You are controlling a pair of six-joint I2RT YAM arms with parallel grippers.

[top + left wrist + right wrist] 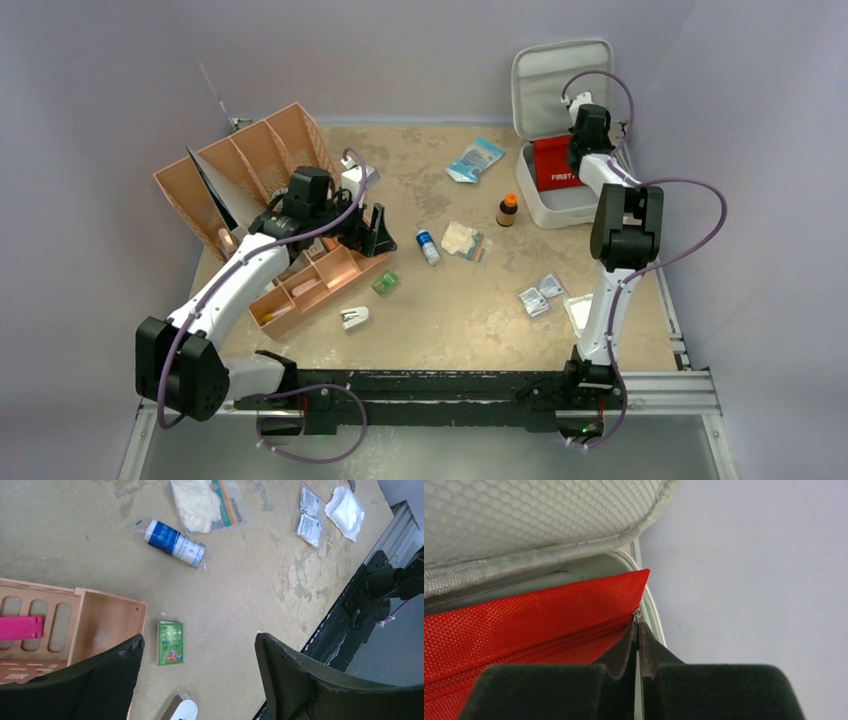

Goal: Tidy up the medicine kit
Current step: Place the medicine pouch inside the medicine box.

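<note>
The medicine kit point(548, 212), a light grey hard case, sits at the upper right of the overhead view with its lid point(545, 85) standing open against the back wall and a red pouch point(553, 165) lying inside it. The right gripper point(579, 158) reaches down into the case at the pouch's right end. In the right wrist view its fingers point(621, 650) are pressed together, with the tips right at the end of the pouch's zip; whether they pinch the zip pull cannot be told. The left gripper point(375, 240) hangs left of centre with its jaws wide apart and nothing between them. It is above the right end of a low tan tray point(320, 285), and in the left wrist view a small green box point(170, 642) lies on the table between the two fingers, just beside the tray's end wall. A pink piece point(20, 628) lies in the tray. A bigger tan divided tray point(250, 160) leans tilted at the upper left. Loose on the table point(420, 340) are a blue-and-white roll point(428, 245), a bag of white gloves point(466, 240), a brown bottle point(508, 210) just left of the case, a blue packet point(474, 160) and some small sachets point(540, 295).
</note>
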